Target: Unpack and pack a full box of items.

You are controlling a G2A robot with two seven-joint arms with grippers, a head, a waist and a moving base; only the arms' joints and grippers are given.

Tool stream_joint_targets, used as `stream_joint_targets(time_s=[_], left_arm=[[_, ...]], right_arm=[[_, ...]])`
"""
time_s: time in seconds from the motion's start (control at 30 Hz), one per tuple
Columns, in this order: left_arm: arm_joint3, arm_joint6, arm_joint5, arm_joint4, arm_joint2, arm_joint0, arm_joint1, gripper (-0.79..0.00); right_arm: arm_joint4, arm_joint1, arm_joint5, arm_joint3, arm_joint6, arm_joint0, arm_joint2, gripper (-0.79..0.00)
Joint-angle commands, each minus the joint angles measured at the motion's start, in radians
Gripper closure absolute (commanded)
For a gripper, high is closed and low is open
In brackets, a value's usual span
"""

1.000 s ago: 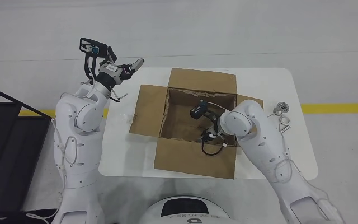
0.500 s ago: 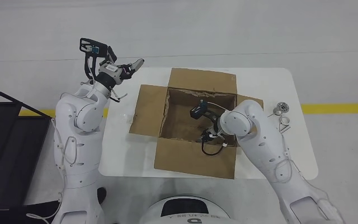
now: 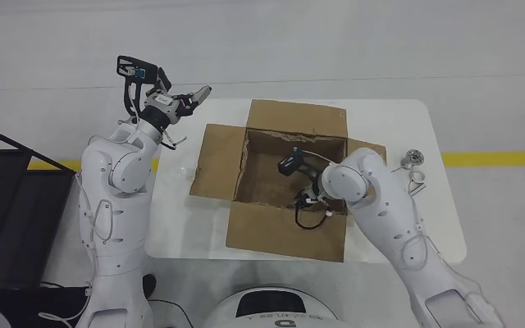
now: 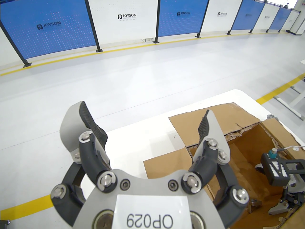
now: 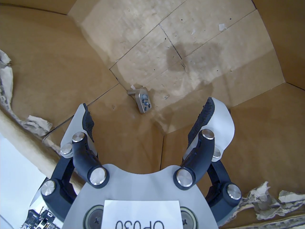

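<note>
From above, one cardboard box [image 3: 215, 160] sits in the middle of the white table [image 3: 394, 123] with all four flaps folded out, which leaves the inside free to reach. The right arm bends down into it, its right gripper [image 3: 307, 203] low inside the box, probably going for what is left there. The left gripper [image 3: 197, 94] is held high over the table's far left corner, well apart from the box, likely parked out of the other arm's way. On the table just beside the box, on the right, lie small metal parts [image 3: 413, 157], at least two; the exact count cannot be told. From the left wrist, the left gripper [image 4: 145, 110] has its fingers spread wide with nothing between them, pointing over the table edge, the box [image 4: 214, 120] off to one side. From the right wrist, the right gripper [image 5: 147, 104] is also spread and empty, hanging above the box floor [image 5: 190, 36]. One metal bracket [image 5: 142, 101] lies flat there near a corner, roughly between the fingertips, so the unpacking looks nearly finished.
</note>
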Motion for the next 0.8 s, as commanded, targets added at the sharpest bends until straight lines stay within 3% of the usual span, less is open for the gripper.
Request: stream_joint_targets(time_s=[0.0, 0.13, 0.27, 0.77], left_arm=[[0.000, 0.000, 0.000, -0.001, -0.001, 0.000, 0.000, -0.785], [0.000, 0.000, 0.000, -0.001, -0.001, 0.000, 0.000, -0.785], [0.000, 0.000, 0.000, -0.001, -0.001, 0.000, 0.000, -0.785], [0.000, 0.000, 0.000, -0.001, -0.001, 0.000, 0.000, -0.785]], right_arm=[[-0.030, 0.004, 0.013, -0.028, -0.004, -0.016, 0.000, -0.785], [-0.099, 0.010, 0.037, -0.057, 0.018, -0.037, -0.017, -0.785], [-0.173, 0.008, 0.068, 0.012, 0.031, 0.001, -0.097, -0.785], [-0.020, -0.012, 0.154, 0.345, 0.031, 0.306, -0.454, -0.785]])
